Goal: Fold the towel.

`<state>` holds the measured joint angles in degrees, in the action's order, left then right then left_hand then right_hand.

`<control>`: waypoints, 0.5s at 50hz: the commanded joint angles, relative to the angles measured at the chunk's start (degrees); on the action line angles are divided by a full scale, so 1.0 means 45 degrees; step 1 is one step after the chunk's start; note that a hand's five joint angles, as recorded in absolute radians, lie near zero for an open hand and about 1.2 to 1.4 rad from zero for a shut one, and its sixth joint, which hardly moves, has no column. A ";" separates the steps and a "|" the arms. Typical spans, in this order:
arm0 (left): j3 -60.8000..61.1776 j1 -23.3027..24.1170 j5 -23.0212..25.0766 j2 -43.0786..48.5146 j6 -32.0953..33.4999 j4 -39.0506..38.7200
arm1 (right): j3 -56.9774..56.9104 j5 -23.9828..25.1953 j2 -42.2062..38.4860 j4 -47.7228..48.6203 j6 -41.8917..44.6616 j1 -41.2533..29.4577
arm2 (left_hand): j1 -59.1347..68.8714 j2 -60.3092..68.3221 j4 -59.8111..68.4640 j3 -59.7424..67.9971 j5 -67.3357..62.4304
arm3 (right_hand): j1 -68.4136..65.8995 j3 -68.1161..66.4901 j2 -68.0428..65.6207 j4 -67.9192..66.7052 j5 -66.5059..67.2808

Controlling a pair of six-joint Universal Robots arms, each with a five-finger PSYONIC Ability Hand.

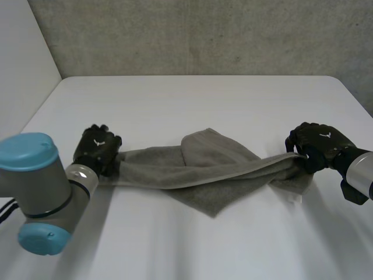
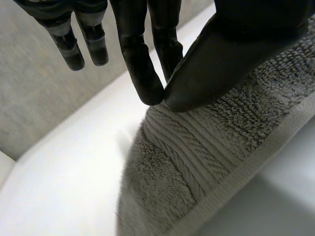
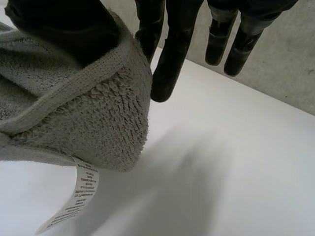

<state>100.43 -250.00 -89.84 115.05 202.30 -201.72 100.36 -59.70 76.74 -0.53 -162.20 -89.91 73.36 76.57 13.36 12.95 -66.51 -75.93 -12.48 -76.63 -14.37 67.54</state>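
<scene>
While the left hand (image 1: 98, 149) and right hand (image 1: 317, 146) each pinch one end of the towel (image 1: 204, 166) — its middle resting on the desk (image 1: 192, 99) — the fold looks unfinished; next, bring the ends together.

Grey left arm (image 1: 52, 186), light-blue caps (image 1: 28, 150), black left hand (image 1: 98, 149), right hand (image 1: 319, 143) (white marks)

Light was soft and even, falling from above and leaving the white table (image 1: 198, 99) bright. The towel (image 1: 204, 169) threw a pale, soft-edged shadow toward the table's near edge. The concrete wall (image 1: 204, 35) beyond the far edge stood dimmer.
</scene>
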 commanded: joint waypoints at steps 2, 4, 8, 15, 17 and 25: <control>0.0164 -0.0342 0.0786 -0.1016 -0.0052 0.0002 | -0.0056 0.0063 0.0193 -0.0018 -0.0049 0.0020 | 0.1475 0.0763 -0.0747 -0.0655 -0.0776 | -0.0904 0.0551 -0.0748 0.0970 0.0548; -0.0051 -0.0284 0.0903 -0.0919 -0.0013 0.0002 | -0.0076 0.0063 0.0193 -0.0018 -0.0049 0.0000 | 0.1475 0.0763 -0.0747 -0.0655 -0.0776 | -0.0904 0.0551 -0.0748 0.0970 0.0548; -0.0966 -0.0167 0.1001 -0.0259 -0.0013 0.0003 | -0.0037 0.0083 0.0174 -0.0018 -0.0049 -0.0078 | 0.1475 0.0763 -0.0747 -0.0655 -0.0776 | -0.0904 0.0551 -0.0748 0.0970 0.0548; -0.3157 0.0361 0.1020 0.2109 0.0123 0.0081 | 0.0022 0.0083 0.0057 0.0099 -0.0049 -0.0117 | 0.1475 0.0763 -0.0747 -0.0655 -0.0776 | -0.0904 0.0551 -0.0748 0.0970 0.0548; -0.4206 0.0400 0.1020 0.3041 0.0162 0.0100 | 0.0022 0.0063 0.0017 0.0118 -0.0049 -0.0175 | 0.1475 0.0763 -0.0747 -0.0655 -0.0776 | -0.0904 0.0551 -0.0748 0.0970 0.0548; -0.6027 0.0400 0.0981 0.4569 0.0221 0.0100 | -0.0017 -0.0034 -0.0178 0.0177 -0.0029 -0.0351 | -0.0519 -0.1231 -0.0747 -0.0655 0.1217 | -0.0904 0.0551 -0.0748 0.0970 0.0548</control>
<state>78.10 -248.16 -85.28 131.71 203.18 -201.27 100.35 -59.68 76.35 0.19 -162.36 -91.18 73.35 76.53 13.36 12.95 -66.85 -75.93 -12.48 -76.63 -14.37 67.54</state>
